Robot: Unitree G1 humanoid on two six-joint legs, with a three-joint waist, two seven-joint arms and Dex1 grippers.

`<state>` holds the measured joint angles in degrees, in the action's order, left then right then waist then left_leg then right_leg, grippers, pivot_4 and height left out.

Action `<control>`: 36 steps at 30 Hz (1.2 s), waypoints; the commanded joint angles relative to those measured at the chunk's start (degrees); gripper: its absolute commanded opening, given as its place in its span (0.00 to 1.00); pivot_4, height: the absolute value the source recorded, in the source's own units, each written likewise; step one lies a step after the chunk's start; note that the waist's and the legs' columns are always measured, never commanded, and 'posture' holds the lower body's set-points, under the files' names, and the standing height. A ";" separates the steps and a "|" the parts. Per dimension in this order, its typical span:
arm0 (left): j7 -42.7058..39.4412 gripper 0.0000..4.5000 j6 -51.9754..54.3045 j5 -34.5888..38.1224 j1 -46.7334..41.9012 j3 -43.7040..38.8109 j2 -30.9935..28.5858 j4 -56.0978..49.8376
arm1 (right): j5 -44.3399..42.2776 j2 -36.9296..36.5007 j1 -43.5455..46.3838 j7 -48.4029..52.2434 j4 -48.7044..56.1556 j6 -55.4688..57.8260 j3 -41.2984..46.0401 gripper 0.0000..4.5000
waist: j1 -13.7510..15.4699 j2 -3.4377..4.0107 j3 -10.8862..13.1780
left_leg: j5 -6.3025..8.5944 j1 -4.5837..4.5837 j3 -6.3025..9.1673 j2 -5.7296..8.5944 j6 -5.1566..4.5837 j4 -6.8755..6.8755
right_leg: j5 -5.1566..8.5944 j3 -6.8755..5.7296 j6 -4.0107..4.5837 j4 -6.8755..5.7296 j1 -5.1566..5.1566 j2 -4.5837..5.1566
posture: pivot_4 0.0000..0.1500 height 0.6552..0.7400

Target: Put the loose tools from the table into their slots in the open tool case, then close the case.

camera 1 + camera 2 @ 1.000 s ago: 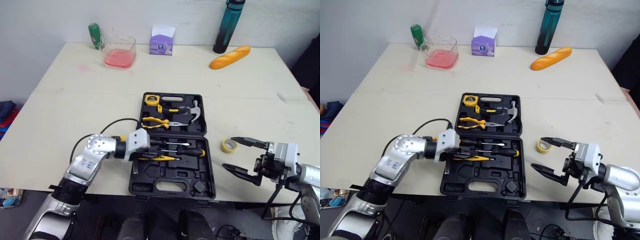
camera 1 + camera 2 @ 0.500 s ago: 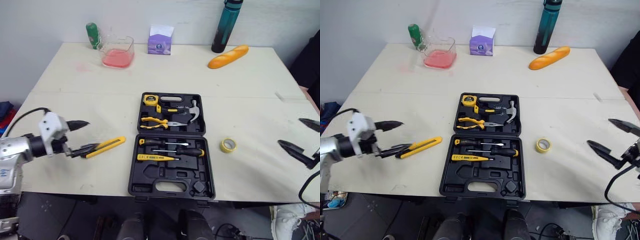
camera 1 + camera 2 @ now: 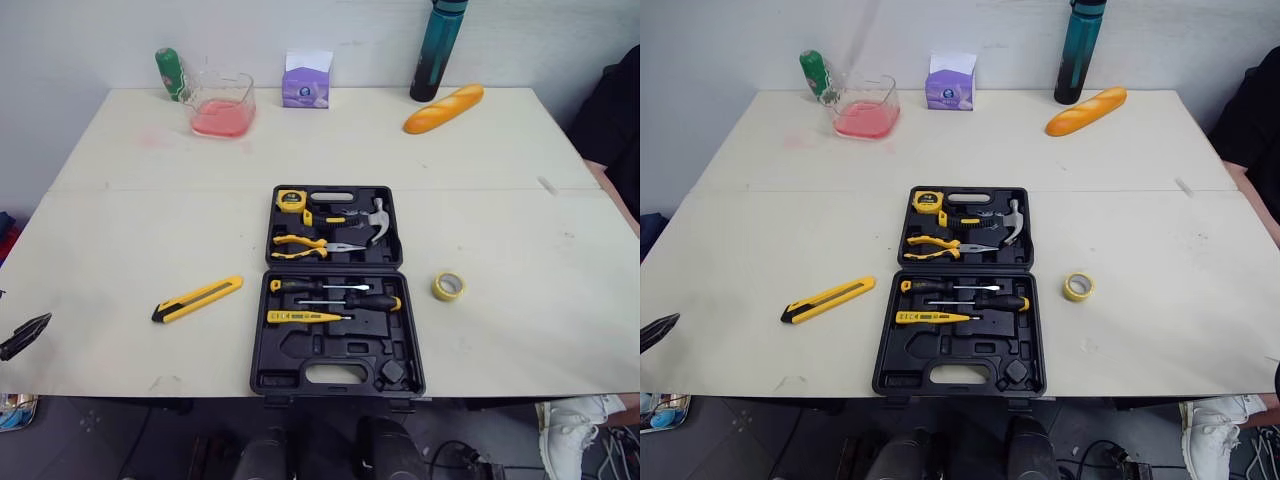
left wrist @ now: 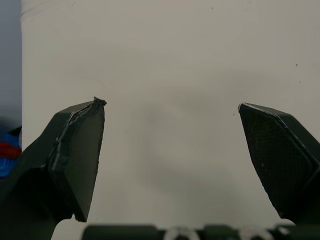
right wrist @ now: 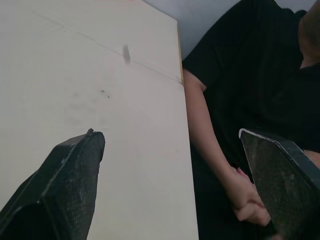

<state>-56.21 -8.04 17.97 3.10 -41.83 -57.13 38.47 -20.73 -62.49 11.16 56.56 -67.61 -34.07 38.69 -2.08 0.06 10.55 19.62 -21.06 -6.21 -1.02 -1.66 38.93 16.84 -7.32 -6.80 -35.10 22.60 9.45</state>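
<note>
The black tool case (image 3: 398,305) lies open at the middle of the table. It holds a tape measure (image 3: 290,199), a hammer (image 3: 378,220), pliers (image 3: 300,243), screwdrivers (image 3: 335,291) and a yellow tester (image 3: 305,316). A yellow utility knife (image 3: 197,298) lies loose on the table left of the case. To the case's right sits a yellow tape roll (image 3: 448,286). My left gripper (image 4: 170,103) is open over bare tabletop, one fingertip (image 3: 27,333) showing at the table's front left. My right gripper (image 5: 167,132) is open and empty over the table's right edge.
Along the back stand a green bottle (image 3: 167,72), a pink-filled container (image 3: 220,105), a purple tissue box (image 3: 306,82), a teal bottle (image 3: 436,50) and a bread loaf (image 3: 443,107). A person in black (image 5: 250,75) sits just off the right edge.
The left gripper left the case, opened and drew back to the front left corner; the knife now lies on the table. The right gripper pulled away to the right. The camera shifted.
</note>
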 commanded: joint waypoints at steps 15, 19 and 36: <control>-7.07 1.00 1.36 2.52 -0.01 3.77 -1.89 -7.73 | -4.73 2.23 10.17 15.51 -0.20 1.53 -0.32 1.00 | -0.83 0.00 0.00 | 0.02 0.00 0.00 -0.01 0.03 0.00 | 0.00 -0.01 -0.01 0.01 -0.03 -0.02 | 1.00 1.00; -9.58 1.00 4.75 3.08 -2.82 6.60 -3.44 -11.78 | -7.24 5.13 13.18 22.58 4.71 5.76 -1.58 1.00 | -0.81 0.00 0.01 | 0.01 -0.03 0.02 -0.01 0.03 0.00 | -0.01 -0.05 -0.01 -0.01 -0.03 -0.03 | 1.00 1.00; -12.42 1.00 22.23 3.82 -6.74 19.15 -5.55 -35.29 | -20.05 20.88 -3.92 22.43 68.12 34.29 -15.39 1.00 | 0.69 0.24 0.17 | 0.00 -0.06 0.03 0.01 0.03 0.05 | -0.02 -0.10 -0.03 -0.37 0.03 -0.05 | 1.00 1.00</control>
<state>-69.88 13.06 22.12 -3.01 -23.30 -62.63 5.87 -39.04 -42.06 8.04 79.85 -4.12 -0.96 23.78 -1.39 0.30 10.72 19.62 -21.16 -6.17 -1.00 -1.63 38.98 16.82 -7.45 -6.84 -35.46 22.63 9.39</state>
